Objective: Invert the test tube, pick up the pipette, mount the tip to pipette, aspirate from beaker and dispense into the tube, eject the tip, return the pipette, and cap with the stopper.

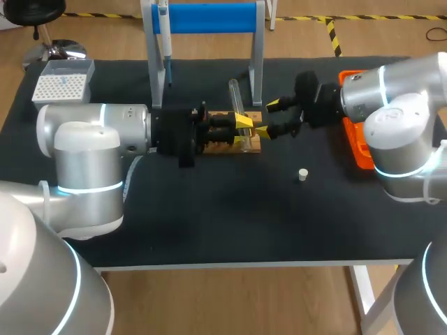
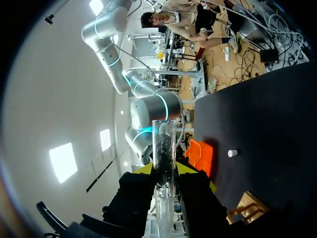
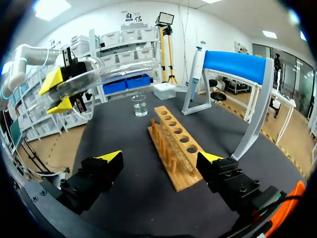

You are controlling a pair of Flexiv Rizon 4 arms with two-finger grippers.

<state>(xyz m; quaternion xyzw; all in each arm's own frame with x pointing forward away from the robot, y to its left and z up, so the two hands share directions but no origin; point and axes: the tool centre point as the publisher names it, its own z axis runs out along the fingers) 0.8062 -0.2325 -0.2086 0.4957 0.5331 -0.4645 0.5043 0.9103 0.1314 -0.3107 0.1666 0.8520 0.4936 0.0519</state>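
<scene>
My left gripper (image 1: 246, 125) is shut on a clear glass test tube (image 1: 235, 99), held over the wooden rack (image 1: 222, 145). From the left wrist the test tube (image 2: 163, 145) runs straight out between the fingers of my left gripper (image 2: 166, 174). My right gripper (image 1: 268, 117) stands open just right of the tube, touching nothing. In the right wrist view my right gripper (image 3: 161, 158) hangs over the rack (image 3: 176, 144), with the left gripper (image 3: 59, 90) and the tilted tube (image 3: 116, 72) ahead. The beaker (image 3: 140, 105) stands left of the rack. The pipette (image 1: 163, 28) hangs on its stand. A white stopper (image 1: 302, 174) lies on the mat.
The tip box (image 1: 63, 82) sits at the far left corner. The blue-topped stand (image 1: 209, 17) rises behind the rack, its legs close to both grippers. An orange tray (image 1: 355, 132) lies under the right arm. Bare black mat stretches along the front.
</scene>
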